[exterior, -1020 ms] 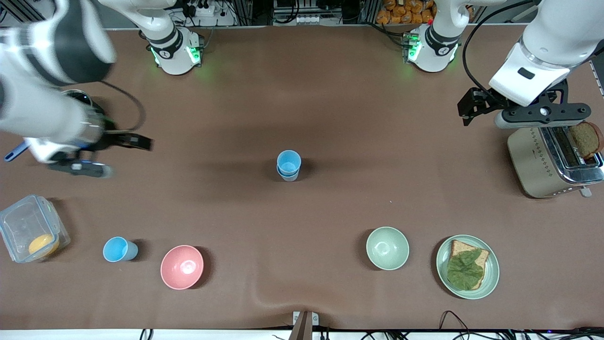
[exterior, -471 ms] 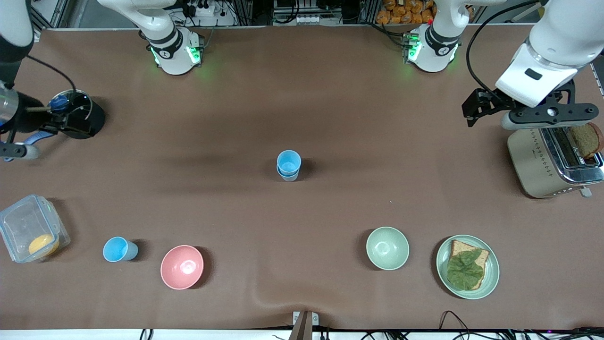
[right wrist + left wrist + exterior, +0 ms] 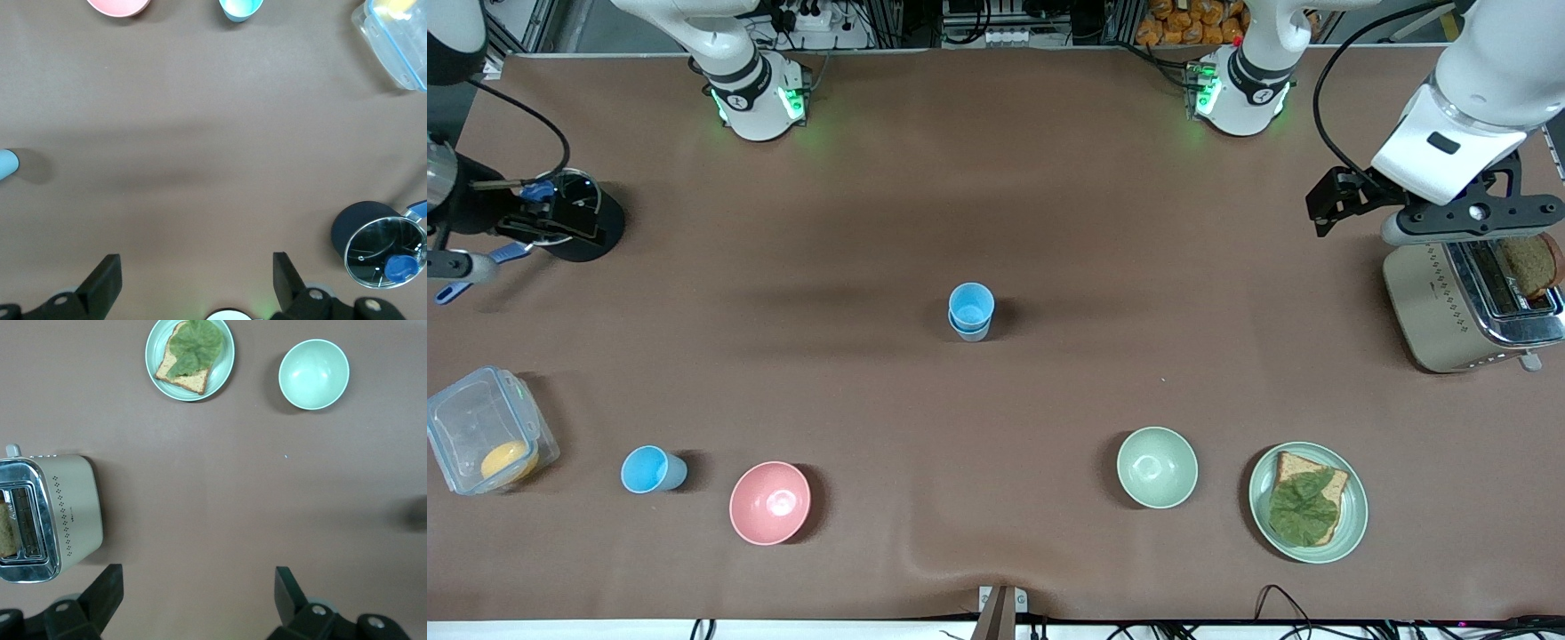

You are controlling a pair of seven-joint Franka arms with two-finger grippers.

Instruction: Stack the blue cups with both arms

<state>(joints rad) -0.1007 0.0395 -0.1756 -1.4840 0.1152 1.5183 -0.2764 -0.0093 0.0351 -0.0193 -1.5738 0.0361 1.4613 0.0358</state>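
Observation:
Two blue cups stand nested in the middle of the table, a bright sky-blue cup point(image 3: 971, 305) inside a paler grey-blue cup point(image 3: 970, 332); their edge shows in the right wrist view point(image 3: 5, 164). A third sky-blue cup point(image 3: 653, 469) point(image 3: 240, 7) stands alone beside the pink bowl point(image 3: 770, 502). My right gripper point(image 3: 532, 222) point(image 3: 195, 273) hangs open and empty over the black pot point(image 3: 601, 229) at the right arm's end. My left gripper point(image 3: 1327, 208) point(image 3: 197, 587) hangs open and empty beside the toaster point(image 3: 1449, 307) at the left arm's end.
A clear lidded container point(image 3: 482, 440) with something orange stands by the lone cup. A pale green bowl point(image 3: 1157, 467) point(image 3: 313, 374) and a plate point(image 3: 1353, 524) point(image 3: 221, 377) with bread and lettuce sit near the front camera. The toaster holds a bread slice point(image 3: 1529, 262).
My right arm has risen a little and shifted further toward its own end, over the black pot. My left gripper has barely moved. The cups have not moved.

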